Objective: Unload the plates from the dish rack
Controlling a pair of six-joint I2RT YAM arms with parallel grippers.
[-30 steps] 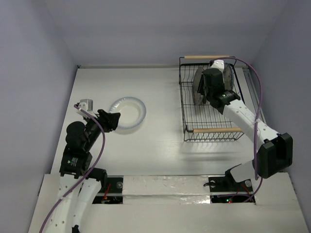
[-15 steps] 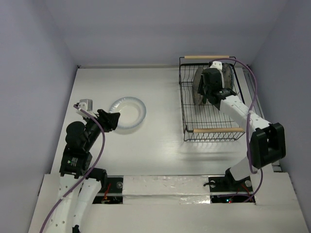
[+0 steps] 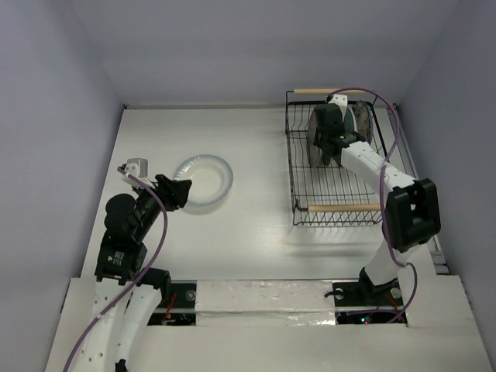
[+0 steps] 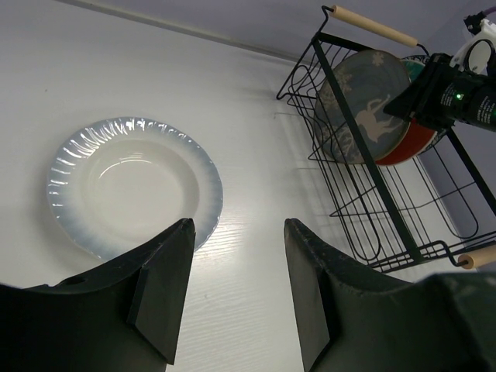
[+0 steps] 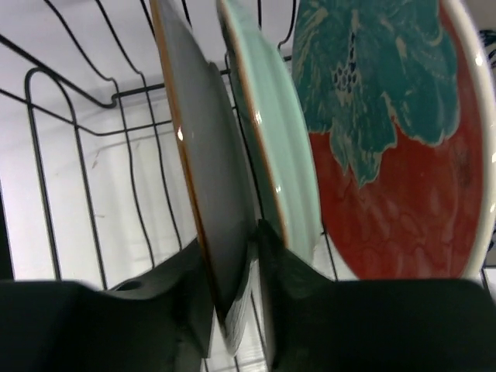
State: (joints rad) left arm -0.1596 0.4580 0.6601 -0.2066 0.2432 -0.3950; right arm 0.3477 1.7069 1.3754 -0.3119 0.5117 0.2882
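The black wire dish rack [image 3: 339, 203] stands at the right. Three plates stand upright at its far end: a grey-brown plate [image 5: 203, 147] with a pale motif [image 4: 364, 108], a pale green plate [image 5: 271, 132] and a teal-and-red-orange plate [image 5: 387, 147]. My right gripper [image 5: 232, 267] is shut on the grey-brown plate's rim, one finger on each face; it also shows from above [image 3: 325, 133]. A white plate [image 3: 203, 180] with a bluish rim lies flat on the table [image 4: 128, 186]. My left gripper [image 4: 236, 298] is open and empty just near-left of it [image 3: 175, 192].
The rack's wooden rod handles lie at its far end [image 3: 329, 91] and near end [image 3: 345, 208]. The near half of the rack holds no plates. The back wall and the right wall stand close to the rack.
The right arm's forearm and elbow have swung in toward the rack and its gripper has shifted slightly left and farther over the plates. The left arm and the white plate have not moved.
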